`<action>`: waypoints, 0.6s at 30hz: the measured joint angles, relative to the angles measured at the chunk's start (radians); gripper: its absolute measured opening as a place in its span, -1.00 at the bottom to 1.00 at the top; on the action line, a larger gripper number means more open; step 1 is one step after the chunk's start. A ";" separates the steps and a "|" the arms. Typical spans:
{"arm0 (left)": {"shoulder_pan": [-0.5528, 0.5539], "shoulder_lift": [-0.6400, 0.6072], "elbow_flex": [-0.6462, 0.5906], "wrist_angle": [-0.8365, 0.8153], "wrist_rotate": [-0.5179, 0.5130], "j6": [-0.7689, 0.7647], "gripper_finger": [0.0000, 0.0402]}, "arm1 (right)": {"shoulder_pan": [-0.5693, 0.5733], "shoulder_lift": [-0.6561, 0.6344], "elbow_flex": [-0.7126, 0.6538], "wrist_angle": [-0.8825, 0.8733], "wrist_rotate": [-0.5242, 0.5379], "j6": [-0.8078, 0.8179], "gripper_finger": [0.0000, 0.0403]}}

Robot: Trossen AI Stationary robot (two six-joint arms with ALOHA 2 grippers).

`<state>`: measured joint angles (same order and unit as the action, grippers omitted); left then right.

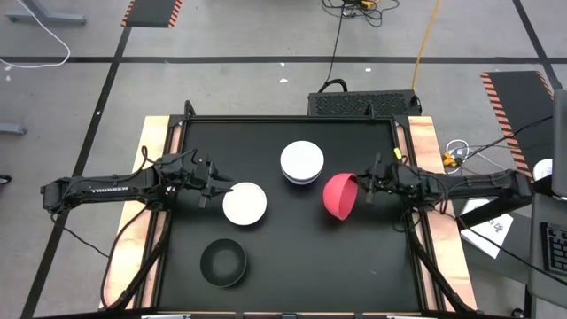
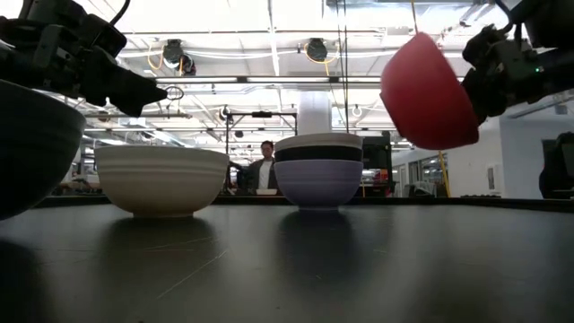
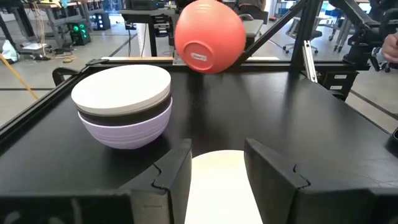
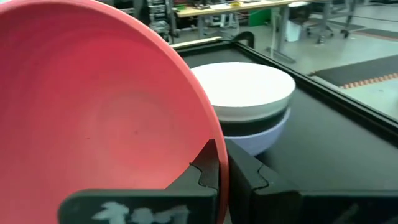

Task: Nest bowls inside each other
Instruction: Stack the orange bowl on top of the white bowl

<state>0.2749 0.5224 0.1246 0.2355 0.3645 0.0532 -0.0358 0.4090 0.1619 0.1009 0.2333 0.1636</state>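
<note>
Black tabletop (image 1: pixel 292 257) fills the middle of the high view, framed by a pale wooden border (image 1: pixel 152 151). Near its far middle stands a stack of bowls (image 1: pixel 302 163): lavender at the bottom, black in the middle, white on top, nested one inside the other. A single white bowl (image 1: pixel 244 204) sits upright closer to the left side, well apart from the stack, and a black bowl (image 1: pixel 223 263) rests alone near the front edge.

From the right, the right arm reaches in with its right gripper (image 1: pixel 361 185) pinched tight on the rim of the red bowl (image 1: pixel 340 196). That bowl is lifted clear of the table and tilted onto its side, its opening facing the gripper, just beside the stack and not touching it.

Opposite, the left gripper (image 1: pixel 218 189) hovers just at the single white bowl's left edge, its fingers (image 3: pixel 173 175) partly spread above the rim, holding nothing.

Beyond the table, a person (image 2: pixel 265 167) stands far back in the room.
</note>
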 joint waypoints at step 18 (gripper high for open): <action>0.000 0.000 0.000 -0.008 0.000 0.013 -0.27 | -0.146 0.096 0.048 0.195 -0.227 -0.053 -1.00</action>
<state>0.2746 0.5224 0.1246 0.2276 0.3645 0.0665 -0.1814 0.5052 0.2098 0.2960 0.0062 0.1106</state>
